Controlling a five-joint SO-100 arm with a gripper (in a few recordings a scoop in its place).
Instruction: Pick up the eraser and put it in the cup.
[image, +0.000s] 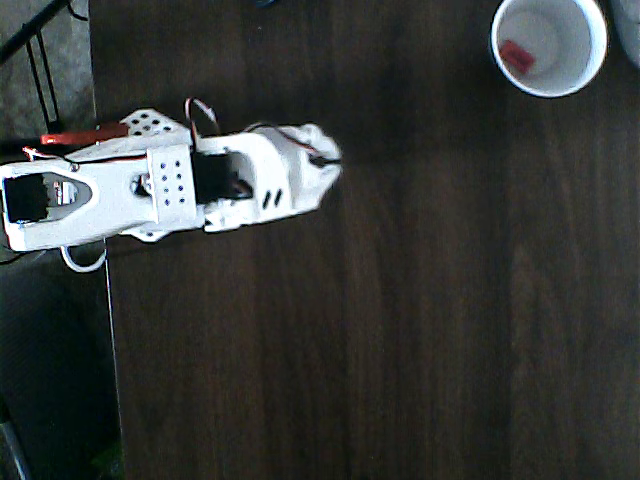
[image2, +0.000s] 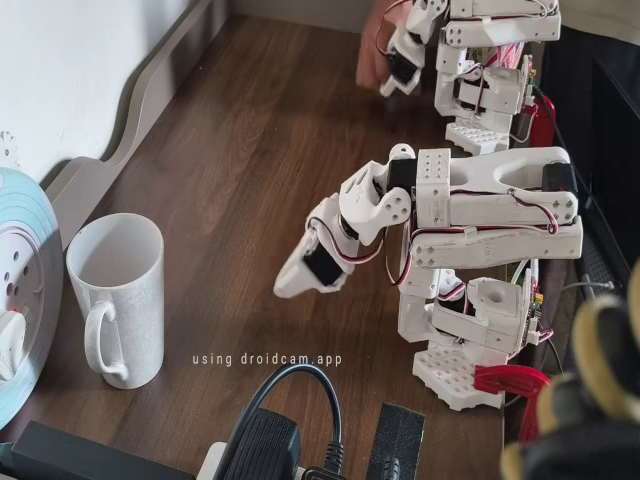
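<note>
From overhead, the job looks all but done: the eraser (image: 516, 55), a little pink-red block, lies inside the cup (image: 549, 44), against the pale grey bottom on the side nearest the arm. The cup stands well apart from the gripper (image: 325, 165), out past its tip and off toward the top of the picture. The arm is folded back toward its base, with the gripper hanging over bare desk (image: 400, 330) and carrying nothing I can see. Whether its fingers are spread or pressed together I cannot tell from above; they blur into one white lump. I'd judge that the placing is finished and all that remains is for the arm to settle at rest, which calls for nothing delicate.

In the fixed view, the gripper (image2: 290, 287) points down at a slant toward the desk (image2: 250, 180), its fingers seeming to lie together in a blunt wedge with nothing between them. The cup (image2: 118, 296) is a glossy white mug with a thick rim and a looped handle, standing well off beyond the gripper's tip; its inside bottom is hidden from here. The arm is matte white printed plastic with perforated plates and red and black wires, and the desk is dark, streaky wood grain with a soft sheen.
</note>
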